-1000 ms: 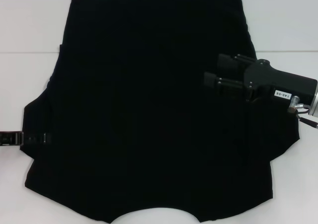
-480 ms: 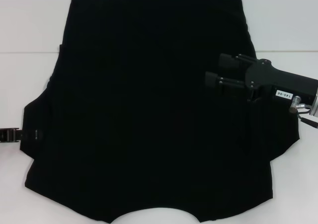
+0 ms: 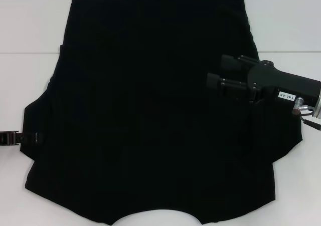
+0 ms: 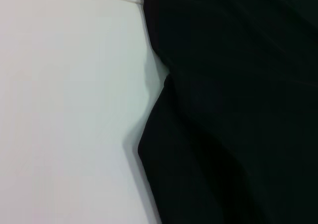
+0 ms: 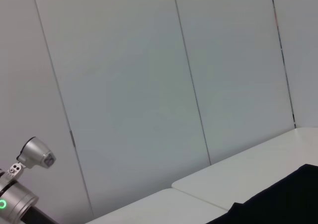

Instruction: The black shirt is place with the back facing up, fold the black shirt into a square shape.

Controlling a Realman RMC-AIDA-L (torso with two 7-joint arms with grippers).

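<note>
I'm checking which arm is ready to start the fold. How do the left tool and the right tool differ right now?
The right tool hangs over the black shirt beside its right sleeve, with its whole body in the head view; the left tool sits low at the left sleeve edge, only its tip showing. The right tool's fingers stand apart; the left tool's cannot be read. Both are black and point inward over the shirt.

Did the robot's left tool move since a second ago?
Yes. In the head view the left tool has slid outward toward the robot's left, still over the black shirt sleeve edge. The right tool has hardly shifted.
</note>
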